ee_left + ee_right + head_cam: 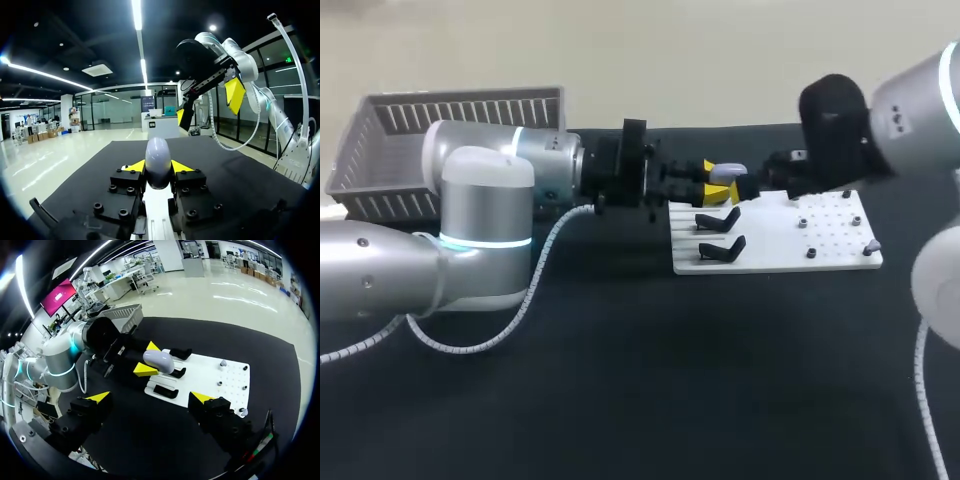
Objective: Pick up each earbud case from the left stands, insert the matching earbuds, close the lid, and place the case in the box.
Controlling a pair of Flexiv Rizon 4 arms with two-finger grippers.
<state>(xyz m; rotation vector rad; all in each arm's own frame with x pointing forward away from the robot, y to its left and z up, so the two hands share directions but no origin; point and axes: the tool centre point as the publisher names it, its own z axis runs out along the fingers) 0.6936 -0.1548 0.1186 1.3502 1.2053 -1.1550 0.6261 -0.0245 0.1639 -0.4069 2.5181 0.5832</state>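
A white board (820,240) lies on the black counter (620,380). Black stands (718,220) sit at its left end, and little pegs (810,224) stick up on its other side. A grey box (380,140) stands at the far left corner of the counter, behind my left arm.

My left gripper (158,169) lies flat over the far left end of the board. Its two yellow fingers press on the earbud case (158,152) from both sides. The case is round and pale. It pokes out past the fingertips, by the far stand. I cannot tell if it touches that stand.

My right gripper (151,397) is spread wide and holds nothing. It hangs over the board, apart from the case, and the case is ahead of it.
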